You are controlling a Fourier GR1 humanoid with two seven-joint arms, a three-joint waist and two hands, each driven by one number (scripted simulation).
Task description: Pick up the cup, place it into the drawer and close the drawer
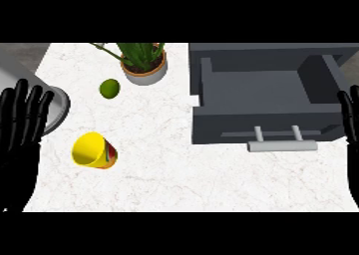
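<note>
A yellow cup (92,150) with a red and green band stands upright on the white counter at the left, its mouth facing up. The grey drawer (265,89) stands pulled open at the right, its inside bare, with a silver handle (281,145) on its front. My left hand (17,130) rests open at the left edge, fingers up, a short way left of the cup and apart from it. At the right edge my right hand (355,115) rests open beside the drawer's right wall.
A potted green plant (143,62) stands at the back of the counter (182,179), left of the drawer. A green lime (109,88) lies in front of it. A grey round object (59,107) sits at the left edge behind my left hand.
</note>
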